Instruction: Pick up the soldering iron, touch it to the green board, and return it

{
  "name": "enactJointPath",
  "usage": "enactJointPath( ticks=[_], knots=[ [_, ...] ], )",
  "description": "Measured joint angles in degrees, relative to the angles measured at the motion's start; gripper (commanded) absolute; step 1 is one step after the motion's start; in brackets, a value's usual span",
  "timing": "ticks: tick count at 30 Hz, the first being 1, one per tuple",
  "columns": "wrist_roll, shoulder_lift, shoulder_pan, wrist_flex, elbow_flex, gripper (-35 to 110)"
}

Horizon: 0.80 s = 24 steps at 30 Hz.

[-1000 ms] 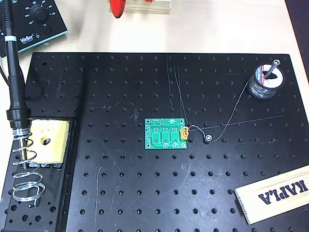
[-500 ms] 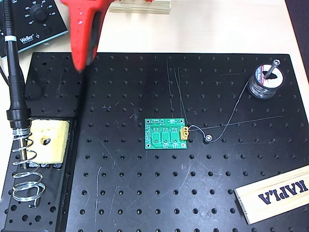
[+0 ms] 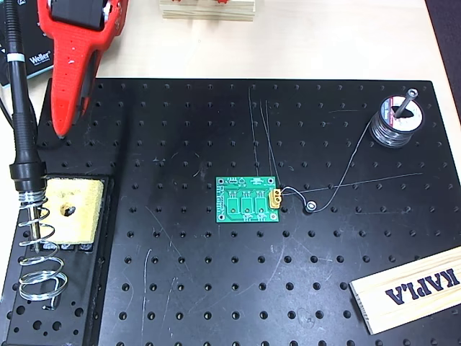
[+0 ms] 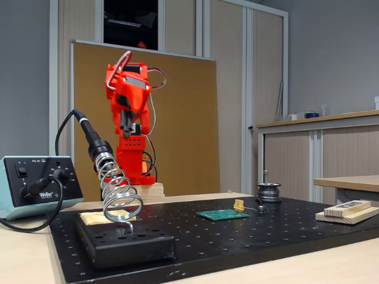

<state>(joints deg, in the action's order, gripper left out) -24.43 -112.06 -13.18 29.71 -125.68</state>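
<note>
The soldering iron point(image 3: 21, 108) rests in its coiled wire stand point(image 3: 39, 267) at the left edge of the overhead view, its black handle with a white band pointing up the picture. In the fixed view the soldering iron point(image 4: 89, 133) leans up and to the left out of the coil point(image 4: 118, 189). The green board point(image 3: 247, 200) lies flat mid-plate, with a yellow connector on its right edge; it also shows in the fixed view point(image 4: 222, 214). My red gripper point(image 3: 63, 128) hangs high, just right of the iron's handle, fingers partly open and empty. It points downward in the fixed view point(image 4: 124, 131).
A black perforated plate point(image 3: 216, 288) covers the table. A yellow sponge point(image 3: 68, 209) sits in the stand's tray. The Weller station point(image 4: 38, 183) stands at the left, a solder spool point(image 3: 394, 122) at the far right with wire trailing toward the board, and a wooden plank point(image 3: 410, 288) at the lower right.
My gripper has swung from the top middle of the overhead view down and to the left, ending beside the iron's handle. Nothing else has moved.
</note>
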Motion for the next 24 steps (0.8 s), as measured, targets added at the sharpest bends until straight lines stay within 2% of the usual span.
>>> enactJointPath(
  ticks=[5,24],
  knots=[
    [-3.8,2.1,-2.3,-2.4,0.0,21],
    [-5.4,14.3,-6.9,-4.9,6.9,21]
  ],
)
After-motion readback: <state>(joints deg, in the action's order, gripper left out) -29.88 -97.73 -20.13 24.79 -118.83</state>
